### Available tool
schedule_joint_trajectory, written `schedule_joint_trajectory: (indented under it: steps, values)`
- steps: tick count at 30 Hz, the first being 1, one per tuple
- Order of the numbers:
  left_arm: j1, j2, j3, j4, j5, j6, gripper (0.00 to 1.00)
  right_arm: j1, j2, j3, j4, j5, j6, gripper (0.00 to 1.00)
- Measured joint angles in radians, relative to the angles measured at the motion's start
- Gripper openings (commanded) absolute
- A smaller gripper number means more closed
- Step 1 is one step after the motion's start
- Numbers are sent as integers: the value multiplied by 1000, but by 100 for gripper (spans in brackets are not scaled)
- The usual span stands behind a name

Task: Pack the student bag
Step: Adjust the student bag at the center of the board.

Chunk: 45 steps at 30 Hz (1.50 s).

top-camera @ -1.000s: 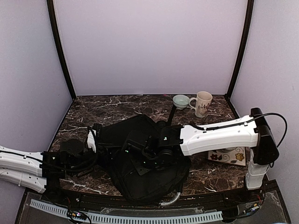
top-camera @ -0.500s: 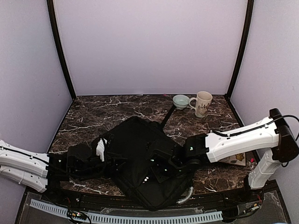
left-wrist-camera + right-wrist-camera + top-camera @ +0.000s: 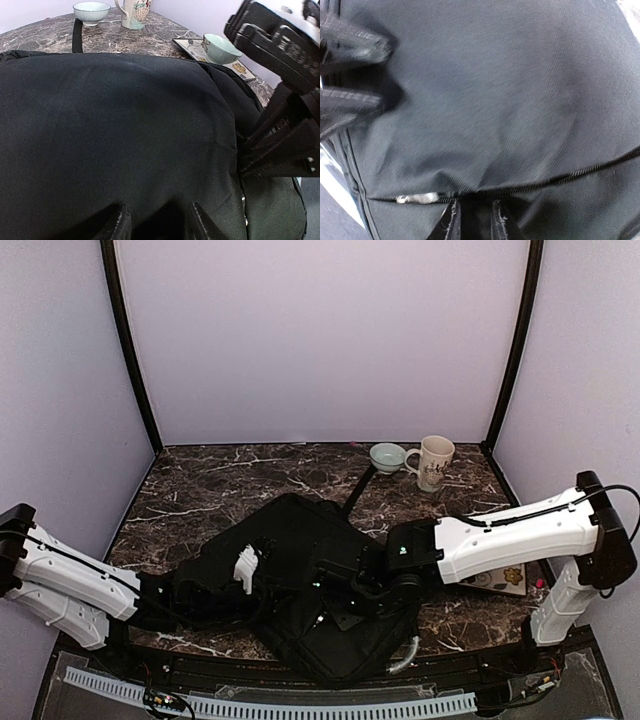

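Sprawling student bag (image 3: 290, 532), cup (image 3: 220, 48) on floral tray (image 3: 241, 70)

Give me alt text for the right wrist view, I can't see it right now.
Black fabric of the student bag fills the frame, a zipper line crossing low with a silver pull on it. The right gripper sits on that line, jaws nearly together; any grip is unclear.

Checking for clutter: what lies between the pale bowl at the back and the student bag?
Only the black strap, running over marble from the student bag to the bowl; top external view shows it.
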Motion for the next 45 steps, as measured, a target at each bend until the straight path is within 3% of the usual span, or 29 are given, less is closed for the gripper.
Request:
schedule_joint_trajectory:
  steps: [6, 15, 27, 35, 45]
  values:
    - [0, 46, 1, 71, -1, -3, 37, 55, 50, 124, -135, 26, -3, 29]
    - [0, 53, 1, 85, -1, -3, 35, 70, 50, 169, -143, 13, -22, 36]
    - [0, 57, 1, 91, -19, -7, 32, -13, 56, 102, -30, -63, -64, 41]
    - [0, 57, 1, 91, -33, -8, 31, -72, 3, -19, 101, -179, -68, 42]
    - [0, 60, 0, 91, -35, -8, 31, -96, -8, -57, 180, -316, -100, 42]
